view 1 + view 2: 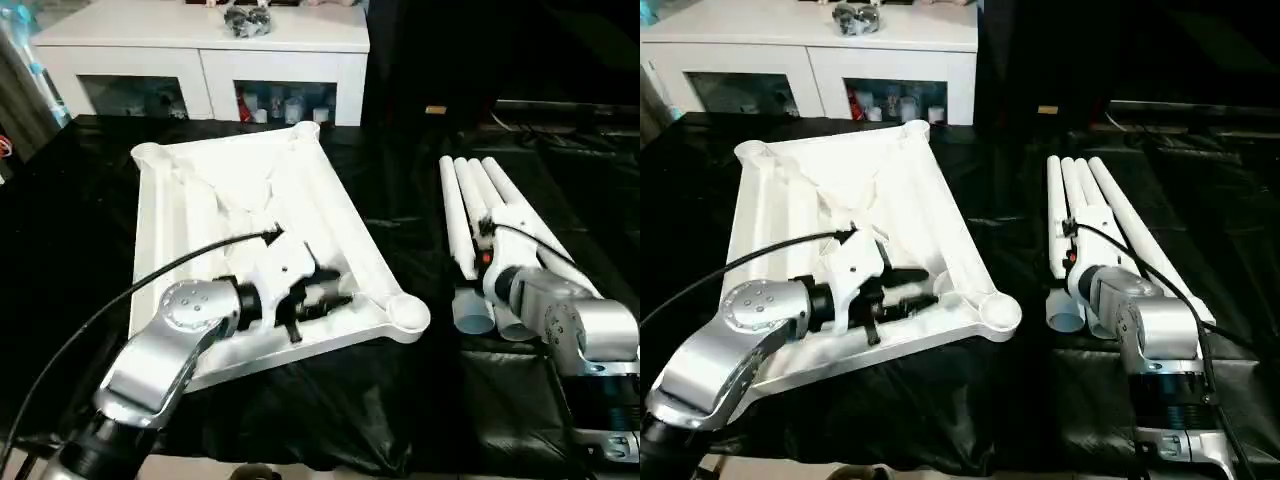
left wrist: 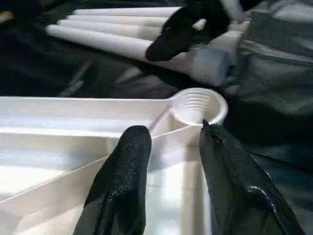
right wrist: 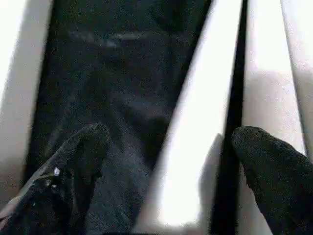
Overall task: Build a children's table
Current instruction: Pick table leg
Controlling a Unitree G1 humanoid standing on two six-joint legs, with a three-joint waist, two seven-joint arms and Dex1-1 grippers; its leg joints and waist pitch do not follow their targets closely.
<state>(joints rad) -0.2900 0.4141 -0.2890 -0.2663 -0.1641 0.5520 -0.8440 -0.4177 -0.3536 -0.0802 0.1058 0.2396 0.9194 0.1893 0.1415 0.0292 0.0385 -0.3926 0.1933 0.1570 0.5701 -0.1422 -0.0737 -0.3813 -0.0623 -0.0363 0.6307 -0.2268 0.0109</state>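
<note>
The children's table lies in parts on a black cover. Its white top (image 1: 190,210) is upside down with the ribbed underside facing up. My left gripper (image 1: 335,290) hovers low over the near right part of that underside, just behind a threaded corner socket (image 2: 198,105). Its black fingers (image 2: 122,166) stand apart with a white rib wall showing between them, and they hold nothing. Several white tapered legs (image 1: 510,195) lie side by side to the right of the top. My right gripper (image 3: 171,147) is open wide, its fingers astride one leg (image 3: 195,161) without closing on it.
A white cabinet (image 1: 200,45) with glass doors stands behind the work, with a dark object (image 1: 247,20) on its top. Crumpled black sheeting (image 1: 400,400) covers the surface between the top and the legs. A black cable (image 1: 150,280) arcs over my left forearm.
</note>
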